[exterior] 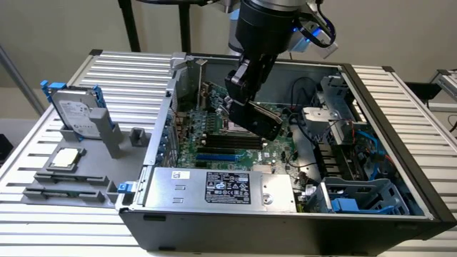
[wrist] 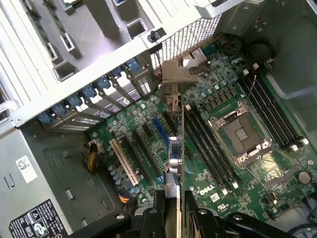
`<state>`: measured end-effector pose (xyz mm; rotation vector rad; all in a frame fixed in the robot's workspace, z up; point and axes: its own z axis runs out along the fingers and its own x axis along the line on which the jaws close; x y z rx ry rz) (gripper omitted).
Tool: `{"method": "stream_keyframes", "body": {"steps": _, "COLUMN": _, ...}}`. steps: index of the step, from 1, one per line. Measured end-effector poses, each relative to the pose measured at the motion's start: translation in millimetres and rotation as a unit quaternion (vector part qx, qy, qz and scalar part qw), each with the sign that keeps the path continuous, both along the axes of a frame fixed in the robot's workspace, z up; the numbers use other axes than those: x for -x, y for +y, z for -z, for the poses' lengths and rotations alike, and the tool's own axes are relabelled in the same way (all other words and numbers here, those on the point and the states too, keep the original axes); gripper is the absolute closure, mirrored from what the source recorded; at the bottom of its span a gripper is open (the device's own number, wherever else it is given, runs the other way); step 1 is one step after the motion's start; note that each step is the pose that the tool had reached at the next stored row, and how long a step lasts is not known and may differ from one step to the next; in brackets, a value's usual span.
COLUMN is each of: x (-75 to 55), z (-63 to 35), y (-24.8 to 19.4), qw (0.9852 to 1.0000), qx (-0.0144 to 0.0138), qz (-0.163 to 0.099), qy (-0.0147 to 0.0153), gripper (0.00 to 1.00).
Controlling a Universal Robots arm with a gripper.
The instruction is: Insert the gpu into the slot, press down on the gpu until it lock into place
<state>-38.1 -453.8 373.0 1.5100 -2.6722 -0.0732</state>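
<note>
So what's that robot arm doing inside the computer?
The robot's gripper is clamped on the gpu, a flat black card. It holds the card tilted over the green motherboard inside the open computer case. The card is not yet in the blue slot, which lies bare.

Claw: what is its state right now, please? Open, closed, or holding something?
The claw: closed on the gpu, which it holds edge-down over the motherboard.
</note>
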Motion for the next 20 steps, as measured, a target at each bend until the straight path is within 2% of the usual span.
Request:
{"method": "stream_keyframes", "body": {"steps": 5, "x": 0.0, "z": 6.1, "y": 0.0, "qw": 0.999, "qx": 0.0, "qz": -0.045, "qy": -0.0001, "gripper": 0.74}}
{"method": "stream_keyframes", "body": {"steps": 10, "x": 0.0, "z": 12.6, "y": 0.0, "qw": 0.9959, "qx": -0.0001, "qz": -0.091, "qy": -0.0012, "gripper": 0.74}}
{"method": "stream_keyframes", "body": {"steps": 14, "x": 0.0, "z": 17.1, "y": 0.0, "qw": 0.9919, "qx": -0.0014, "qz": -0.127, "qy": -0.0021, "gripper": 0.74}}
{"method": "stream_keyframes", "body": {"steps": 17, "x": 0.0, "z": 20.3, "y": 0.0, "qw": 0.9882, "qx": -0.0032, "qz": -0.153, "qy": -0.0029, "gripper": 0.74}}
{"method": "stream_keyframes", "body": {"steps": 20, "x": 0.0, "z": 22.9, "y": 0.0, "qw": 0.9839, "qx": -0.0073, "qz": -0.178, "qy": -0.0041, "gripper": 0.74}}
